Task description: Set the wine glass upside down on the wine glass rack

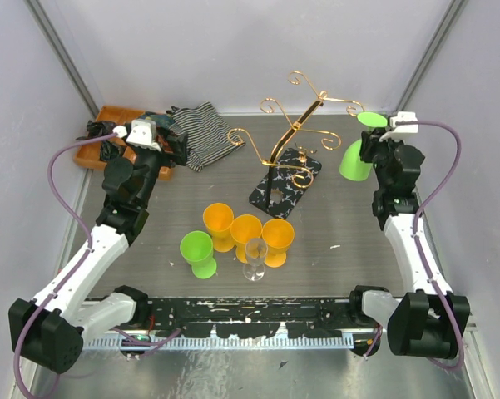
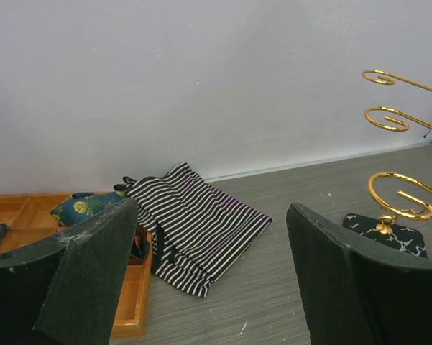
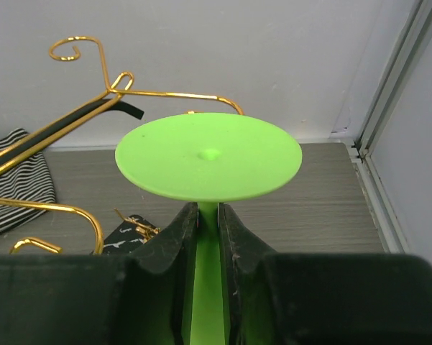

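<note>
While turned upside down, flat round foot uppermost, pinched at its slim stem by the right gripper (image 3: 207, 215): smooth lime-green wine glass (image 3: 208, 154), raised far right, near the rack (image 1: 295, 130) of curled gold wire on a speckled black base. Left gripper (image 2: 212, 251) spread wide, empty, raised far left beside striped cloth (image 2: 201, 226).

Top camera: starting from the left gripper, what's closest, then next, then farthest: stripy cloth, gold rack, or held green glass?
1. Stripy cloth, beside the left gripper, back left.
2. Gold rack, table middle.
3. Green glass, far right, in the right gripper.
</note>
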`<act>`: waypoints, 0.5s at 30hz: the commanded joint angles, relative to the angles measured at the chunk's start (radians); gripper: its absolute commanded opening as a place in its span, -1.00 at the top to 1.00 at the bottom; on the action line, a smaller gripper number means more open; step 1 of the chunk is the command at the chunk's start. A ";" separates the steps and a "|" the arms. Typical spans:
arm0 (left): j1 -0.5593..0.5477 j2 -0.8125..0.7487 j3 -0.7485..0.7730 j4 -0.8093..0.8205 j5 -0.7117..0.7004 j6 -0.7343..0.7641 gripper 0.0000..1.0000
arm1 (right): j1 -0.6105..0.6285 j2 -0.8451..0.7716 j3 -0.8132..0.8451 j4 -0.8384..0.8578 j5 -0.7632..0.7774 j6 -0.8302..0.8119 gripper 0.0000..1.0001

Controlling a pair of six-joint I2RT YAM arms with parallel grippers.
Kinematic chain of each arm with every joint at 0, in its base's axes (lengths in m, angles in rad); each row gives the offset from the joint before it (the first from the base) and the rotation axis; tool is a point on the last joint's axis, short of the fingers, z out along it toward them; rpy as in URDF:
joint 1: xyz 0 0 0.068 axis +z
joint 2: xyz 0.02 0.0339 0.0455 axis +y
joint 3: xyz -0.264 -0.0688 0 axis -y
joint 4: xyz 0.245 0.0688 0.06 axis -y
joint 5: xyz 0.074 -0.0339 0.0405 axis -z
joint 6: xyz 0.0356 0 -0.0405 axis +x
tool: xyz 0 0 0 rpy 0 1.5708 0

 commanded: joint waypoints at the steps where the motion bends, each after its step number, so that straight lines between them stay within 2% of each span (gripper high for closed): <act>1: -0.002 0.003 0.033 0.038 -0.021 0.019 -0.82 | -0.018 -0.025 -0.072 0.271 -0.054 0.010 0.99; 6: -0.001 0.012 0.022 0.046 -0.026 0.011 -0.82 | -0.018 -0.014 -0.167 0.439 -0.063 0.018 0.99; 15: -0.002 0.014 0.001 0.055 -0.043 0.015 -0.82 | -0.019 0.052 -0.204 0.508 -0.139 0.009 0.98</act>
